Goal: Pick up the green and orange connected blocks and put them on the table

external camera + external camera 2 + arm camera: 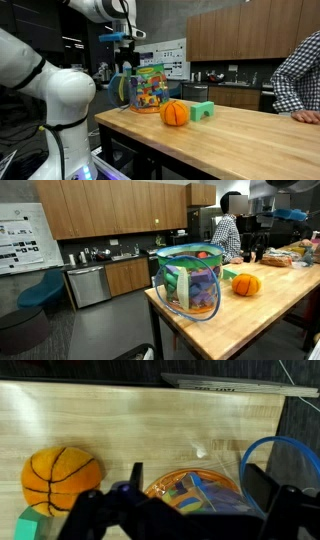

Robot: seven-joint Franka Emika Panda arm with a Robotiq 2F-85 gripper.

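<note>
A toy bag (147, 88) is standing on the tabletop (250, 140) near its corner; a ball (175, 113) is sitting just beside the bag; a block (202, 111) is resting beside the ball, away from the bag; the hand (123, 62) is hanging beside the bag.

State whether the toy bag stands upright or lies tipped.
Upright: in both exterior views the bag stands on its base on the table.
</note>
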